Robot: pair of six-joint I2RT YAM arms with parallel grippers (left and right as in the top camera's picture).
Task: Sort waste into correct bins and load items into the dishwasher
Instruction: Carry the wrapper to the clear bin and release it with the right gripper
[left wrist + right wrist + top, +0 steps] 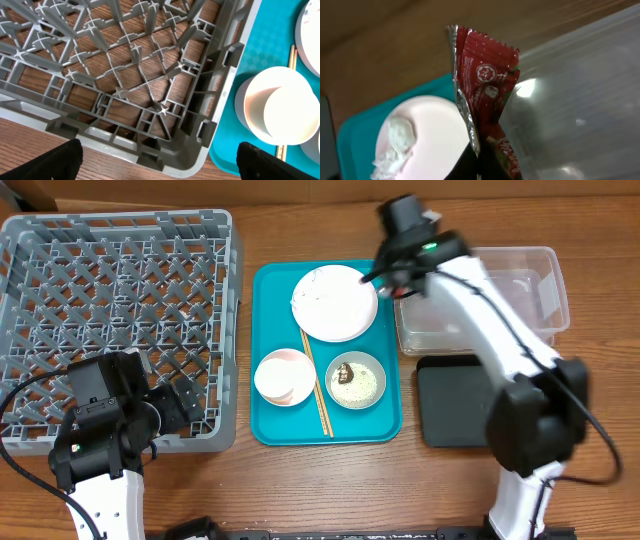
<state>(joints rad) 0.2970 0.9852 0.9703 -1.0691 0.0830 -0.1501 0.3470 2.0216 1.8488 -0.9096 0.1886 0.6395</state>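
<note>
Step in hand: waste sorting, wrapper transfer. The right gripper [386,277] is pinched on the lower end of the red snack wrapper [485,80], whose silver crimped edge stands up above the fingers. It hangs between the white plate [334,302] and the near wall of the clear plastic tub [480,305], above the tub's left edge rather than its middle. The plate sits at the top of the teal serving tray [262,350] with a crumpled white tissue [395,142] on it. Below it on the tray are the pale pink bowl [284,376] and the grey-green bowl [357,381], which holds rice and a brown lump [343,371]. The chopsticks [317,385] lie between the two bowls. The black tray [455,402] lies just in front of the tub. The left gripper [160,152] is spread wide and holds nothing. It hovers over the near right corner of the grey dish rack [120,290], which appears unloaded. Next move, as judged: carry the wrapper further right until it is inside the tub walls, then part the fingers. The foil is light and may cling or drift on release. The dishes and food scraps are not yet handled.
</note>
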